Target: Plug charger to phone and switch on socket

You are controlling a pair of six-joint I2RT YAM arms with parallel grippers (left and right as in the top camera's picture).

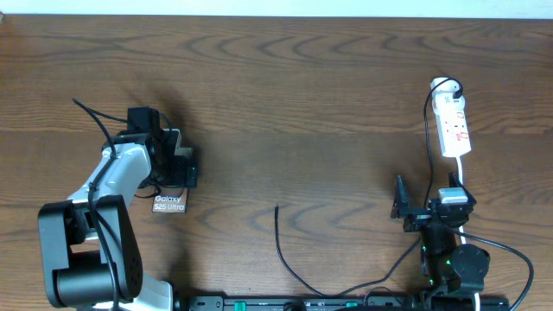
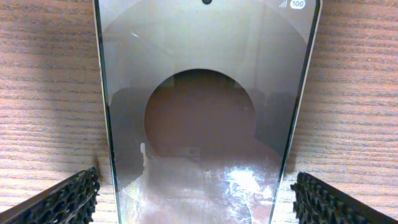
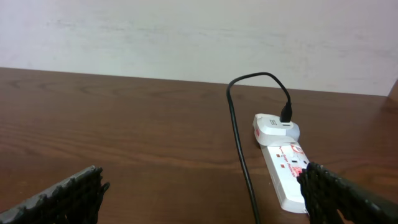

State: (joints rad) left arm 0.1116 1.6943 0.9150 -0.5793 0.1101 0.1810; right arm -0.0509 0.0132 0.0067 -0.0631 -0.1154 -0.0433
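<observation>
dark wood table (image 1: 302, 112), pale wall (image 3: 186, 37) behind; left hand (image 2: 199, 204) spread above the phone (image 2: 205, 93), right hand (image 3: 202, 198) spread.

Soft, even light from above on the table (image 1: 302, 78) — pale sheen on the far wood grain, faint shadow beside the left arm (image 1: 112, 177). Left wrist view: the phone (image 2: 205, 74) screen is all glare and murky reflection, smeared bright near the bottom; right wrist view sharp mid-frame, bottom corners dark and blurred.
</observation>
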